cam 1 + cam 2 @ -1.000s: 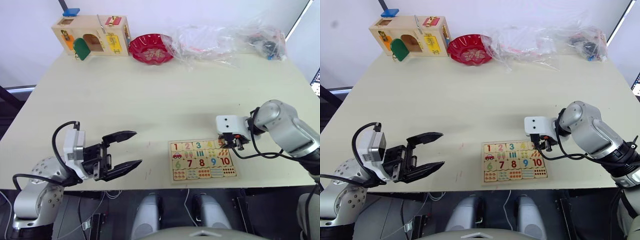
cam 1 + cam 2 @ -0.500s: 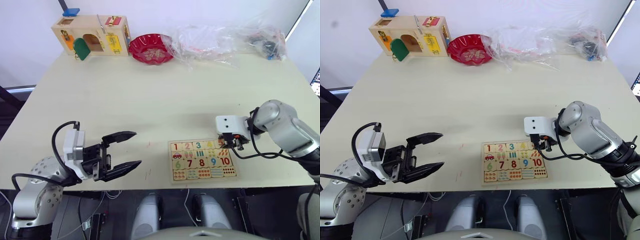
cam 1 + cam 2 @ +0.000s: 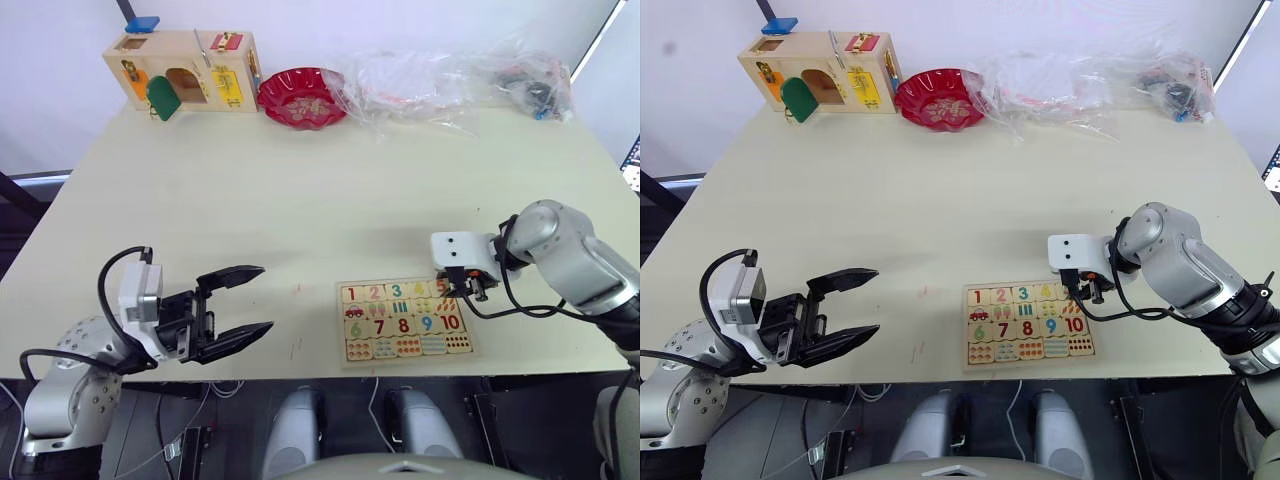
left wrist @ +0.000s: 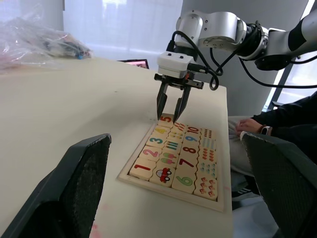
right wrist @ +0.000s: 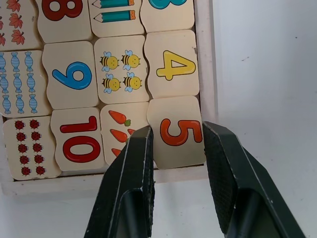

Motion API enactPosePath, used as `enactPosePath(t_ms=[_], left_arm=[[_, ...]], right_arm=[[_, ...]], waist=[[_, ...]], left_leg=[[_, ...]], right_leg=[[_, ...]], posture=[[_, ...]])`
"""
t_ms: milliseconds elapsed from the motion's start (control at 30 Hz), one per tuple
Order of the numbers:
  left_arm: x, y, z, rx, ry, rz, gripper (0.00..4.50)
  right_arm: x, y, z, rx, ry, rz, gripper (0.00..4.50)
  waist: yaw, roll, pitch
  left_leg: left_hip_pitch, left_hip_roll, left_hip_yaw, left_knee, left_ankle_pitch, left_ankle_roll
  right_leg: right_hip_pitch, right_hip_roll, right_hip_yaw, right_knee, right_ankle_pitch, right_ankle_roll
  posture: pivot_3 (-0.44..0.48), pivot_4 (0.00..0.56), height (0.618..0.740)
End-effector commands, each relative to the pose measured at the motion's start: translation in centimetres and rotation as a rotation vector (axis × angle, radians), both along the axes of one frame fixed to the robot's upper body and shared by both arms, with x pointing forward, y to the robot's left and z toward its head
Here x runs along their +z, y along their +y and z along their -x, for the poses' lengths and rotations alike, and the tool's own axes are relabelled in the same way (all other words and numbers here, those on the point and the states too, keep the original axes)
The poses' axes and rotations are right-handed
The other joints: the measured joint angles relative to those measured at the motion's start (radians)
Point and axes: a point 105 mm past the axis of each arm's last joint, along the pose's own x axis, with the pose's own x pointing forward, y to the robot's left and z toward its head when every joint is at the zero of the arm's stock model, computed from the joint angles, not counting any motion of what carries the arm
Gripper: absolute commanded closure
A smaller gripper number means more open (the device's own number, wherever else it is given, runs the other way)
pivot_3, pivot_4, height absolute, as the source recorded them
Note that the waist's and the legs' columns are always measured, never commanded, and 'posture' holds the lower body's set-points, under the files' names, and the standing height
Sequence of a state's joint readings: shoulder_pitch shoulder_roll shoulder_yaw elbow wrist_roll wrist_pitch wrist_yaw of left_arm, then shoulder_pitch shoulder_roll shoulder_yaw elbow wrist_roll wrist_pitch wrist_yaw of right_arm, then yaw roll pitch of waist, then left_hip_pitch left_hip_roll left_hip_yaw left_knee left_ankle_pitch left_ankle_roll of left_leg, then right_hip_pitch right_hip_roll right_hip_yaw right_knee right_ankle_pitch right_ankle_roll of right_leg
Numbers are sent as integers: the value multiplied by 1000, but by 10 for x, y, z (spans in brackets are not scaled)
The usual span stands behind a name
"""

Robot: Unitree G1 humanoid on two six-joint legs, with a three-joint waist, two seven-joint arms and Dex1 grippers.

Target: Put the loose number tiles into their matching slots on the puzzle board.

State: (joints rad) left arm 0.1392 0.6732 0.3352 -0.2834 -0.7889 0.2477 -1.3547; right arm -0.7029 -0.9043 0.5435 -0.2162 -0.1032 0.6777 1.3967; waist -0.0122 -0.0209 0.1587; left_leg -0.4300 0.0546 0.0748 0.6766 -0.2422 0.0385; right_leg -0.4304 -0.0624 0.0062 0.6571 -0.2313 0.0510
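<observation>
Near the tabletop's front edge, the left gripper (image 3: 238, 304) hangs spread, empty. The puzzle board (image 3: 405, 320) lies front-right; the right gripper (image 5: 176, 148), parted, straddles the 5 tile (image 5: 177, 133) seated in its corner slot.

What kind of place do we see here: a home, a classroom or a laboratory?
Probably a robot test room or lab. One pale table holds children's toys, the puzzle board and a latch box, plus clear plastic bags; a seated person's arm watches nearby.
</observation>
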Motion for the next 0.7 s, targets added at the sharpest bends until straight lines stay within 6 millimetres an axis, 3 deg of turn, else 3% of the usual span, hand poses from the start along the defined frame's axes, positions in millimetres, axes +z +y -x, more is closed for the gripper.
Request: enactPosePath(t_ms=[33,700], left_arm=[[3,4,3,-2,-36,0,0],[4,1,6,2,-39,3,0]], right_arm=[[3,0,0,13,-9,7,3587],[3,-1,-2,13,-11,11,3587]], waist=[[0,0,0],[0,0,0]], left_leg=[[0,0,0,0,0,0],[0,0,0,0,0,0]], right_leg=[[0,0,0,0,0,0],[0,0,0,0,0,0]], posture=[[0,150,740],[0,150,740]])
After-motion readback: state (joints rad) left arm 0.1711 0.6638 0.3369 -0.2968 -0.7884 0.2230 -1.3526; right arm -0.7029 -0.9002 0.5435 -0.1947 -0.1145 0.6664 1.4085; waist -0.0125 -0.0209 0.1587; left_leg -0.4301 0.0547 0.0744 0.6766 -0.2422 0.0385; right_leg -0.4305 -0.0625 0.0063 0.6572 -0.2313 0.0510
